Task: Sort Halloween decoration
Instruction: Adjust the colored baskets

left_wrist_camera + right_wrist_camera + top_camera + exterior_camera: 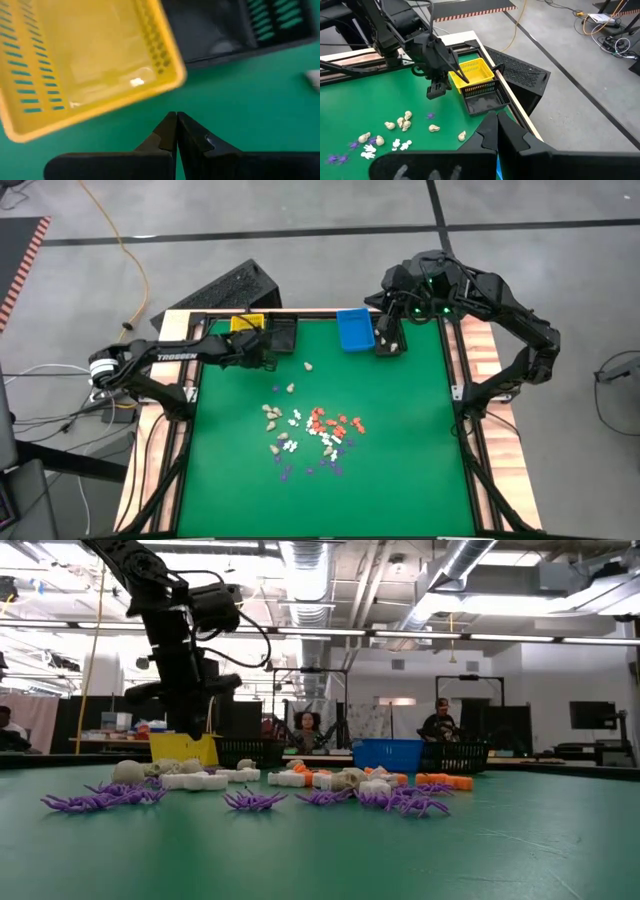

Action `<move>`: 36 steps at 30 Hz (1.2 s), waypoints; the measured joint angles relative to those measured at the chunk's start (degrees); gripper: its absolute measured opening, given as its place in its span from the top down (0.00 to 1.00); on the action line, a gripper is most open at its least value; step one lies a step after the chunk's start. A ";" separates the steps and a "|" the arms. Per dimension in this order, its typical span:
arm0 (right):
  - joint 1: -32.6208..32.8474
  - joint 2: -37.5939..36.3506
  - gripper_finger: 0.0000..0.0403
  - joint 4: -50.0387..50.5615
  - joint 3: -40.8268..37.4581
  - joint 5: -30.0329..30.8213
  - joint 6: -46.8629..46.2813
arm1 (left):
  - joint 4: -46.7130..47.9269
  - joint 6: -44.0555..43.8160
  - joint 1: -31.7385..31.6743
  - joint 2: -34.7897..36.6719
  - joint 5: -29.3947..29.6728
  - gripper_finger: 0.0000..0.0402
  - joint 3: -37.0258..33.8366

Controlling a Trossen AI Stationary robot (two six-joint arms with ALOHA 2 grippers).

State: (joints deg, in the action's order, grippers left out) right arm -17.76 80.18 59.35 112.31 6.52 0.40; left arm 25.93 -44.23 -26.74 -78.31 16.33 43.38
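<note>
The Halloween decoration (pixel 315 430) is a heap of tiny pieces lying on the green mat at mid-table: cream skulls (pixel 272 415), orange pieces (pixel 335 422), white ones (pixel 290 445) and purple spiders (pixel 250 800). A lone cream piece (pixel 308 366) lies nearer the bins. My left gripper (pixel 176 120) hangs shut and empty just above the mat, on the near side of the yellow bin (pixel 90 65) and black bin (pixel 225 30). My right gripper (pixel 495 117) is shut and empty, raised high beside the blue bin (pixel 355 330).
The yellow bin (pixel 246 323), black bin (pixel 283 335) and blue bin stand in a row along the mat's far edge. A black frame (pixel 190 420) and wooden border surround the mat. A black case (pixel 235 285) lies beyond the far left corner. People sit in the room behind.
</note>
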 joint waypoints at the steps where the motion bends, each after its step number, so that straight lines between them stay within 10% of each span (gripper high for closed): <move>1: 0.00 0.00 0.95 0.00 0.00 0.00 0.00 | 0.10 0.00 0.47 0.06 -0.06 1.00 0.98; 14: 0.01 0.31 0.95 0.14 0.02 -0.02 -0.39 | 30.12 -7.56 -3.86 0.79 21.32 1.00 12.03; 36: 0.91 0.81 0.95 0.28 0.02 -0.04 -0.44 | 11.12 -2.25 -16.81 -0.67 14.05 1.00 1.21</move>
State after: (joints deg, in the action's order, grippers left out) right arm -16.84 80.99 59.64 112.33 6.48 -0.03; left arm 37.05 -46.47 -43.55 -78.98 30.38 44.60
